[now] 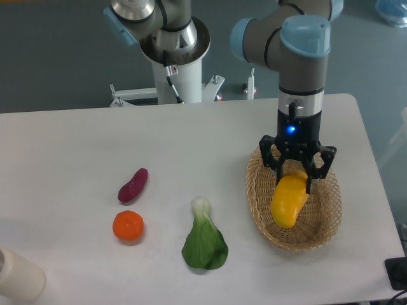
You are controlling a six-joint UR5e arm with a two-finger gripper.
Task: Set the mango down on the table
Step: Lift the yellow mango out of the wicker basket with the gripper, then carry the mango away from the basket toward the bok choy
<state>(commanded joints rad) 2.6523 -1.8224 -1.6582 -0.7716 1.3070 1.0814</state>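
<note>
Camera view: the end effector [297, 173] is clenched around the upper end of the smooth, elongated yellow mango [289, 199], which hangs tilted over the inside of the oval woven wicker basket [325, 216] at the right of the large white worktop [76, 146]. Well to the left lie a small purple sweet potato [132, 185], a round orange fruit [128, 225] just below it, and a green leafy bok choy [204, 243].
</note>
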